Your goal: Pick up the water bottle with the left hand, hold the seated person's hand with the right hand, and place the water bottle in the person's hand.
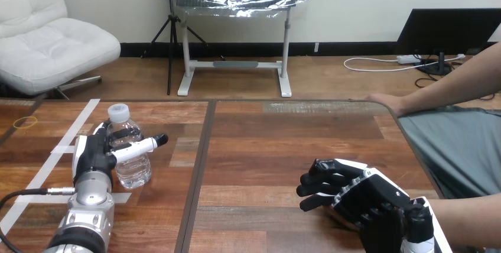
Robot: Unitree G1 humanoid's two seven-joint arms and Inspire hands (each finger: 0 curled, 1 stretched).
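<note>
A clear water bottle [131, 157] with a white cap stands upright on the wooden table [283, 146] at the left. My left hand [93, 153] is wrapped round it, its thumb lying across the bottle's front and its fingers behind. At the lower right, my right hand [360, 197] lies back up with fingers curled over the person's hand [331, 213], of which only a sliver peeks out beneath; the person's forearm [472, 217] runs in from the right edge.
The person's other hand [387, 101] rests on the table's far right corner. White tape strips [74, 132] and a yellow rubber band [25, 122] lie at the left. A dark seam [199, 164] splits the tabletop.
</note>
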